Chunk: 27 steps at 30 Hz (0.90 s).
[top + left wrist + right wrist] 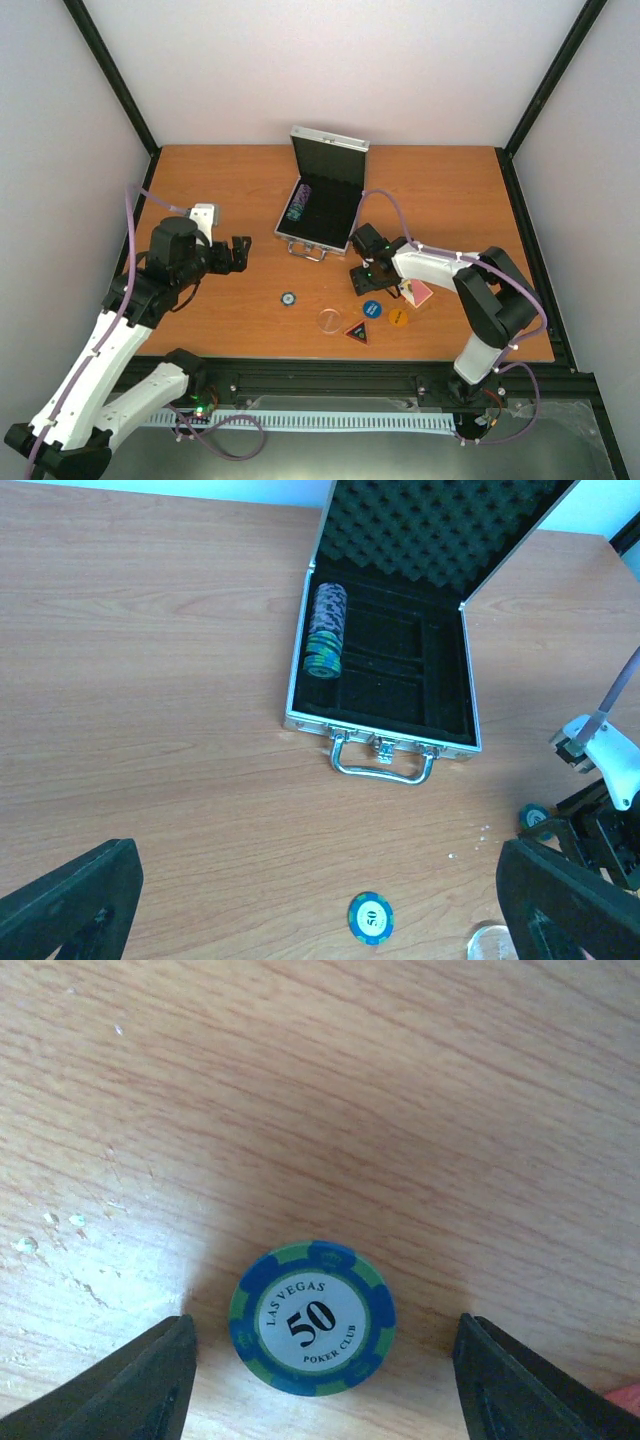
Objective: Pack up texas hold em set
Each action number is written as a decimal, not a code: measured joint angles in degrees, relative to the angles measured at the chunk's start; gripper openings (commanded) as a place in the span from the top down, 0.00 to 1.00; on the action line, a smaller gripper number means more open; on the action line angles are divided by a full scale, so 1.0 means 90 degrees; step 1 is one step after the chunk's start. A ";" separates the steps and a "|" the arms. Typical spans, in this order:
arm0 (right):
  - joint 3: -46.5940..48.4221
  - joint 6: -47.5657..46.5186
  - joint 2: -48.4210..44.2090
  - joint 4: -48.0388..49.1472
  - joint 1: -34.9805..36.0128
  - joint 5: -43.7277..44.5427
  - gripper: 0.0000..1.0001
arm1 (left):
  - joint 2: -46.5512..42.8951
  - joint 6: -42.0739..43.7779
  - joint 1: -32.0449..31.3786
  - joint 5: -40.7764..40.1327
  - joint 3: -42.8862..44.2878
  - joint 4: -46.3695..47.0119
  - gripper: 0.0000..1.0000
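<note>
The silver case [322,205] stands open at the table's middle, lid up; a row of chips [299,203] lies in its left slot, also seen in the left wrist view [325,630]. My right gripper [362,277] is open and low over a blue-green "50" chip [312,1317], which lies flat between its fingers [140,1390], untouched. A second "50" chip [288,298] lies alone on the table in front of my left gripper [240,253], which is open and empty. In the left wrist view this chip [370,917] is just ahead of the gripper [320,925].
Near the front edge lie a clear round button [328,320], a dark triangular button [358,332], a blue round button [372,309] and an orange one [398,317]. The red-backed deck [421,292] lies by my right arm. The case handle [383,765] faces the arms.
</note>
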 measured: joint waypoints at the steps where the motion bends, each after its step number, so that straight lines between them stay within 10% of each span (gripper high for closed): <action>1: 0.0000 0.0000 0.0000 -0.0012 0.0000 0.0005 0.31 | -0.0005 0.0000 0.0000 -0.0002 -0.0015 0.0002 0.00; 27: 0.0393 -0.0046 0.0260 -0.0386 -0.0012 -0.0066 0.63 | -0.0121 0.0000 0.0000 -0.0019 -0.0131 0.0002 0.00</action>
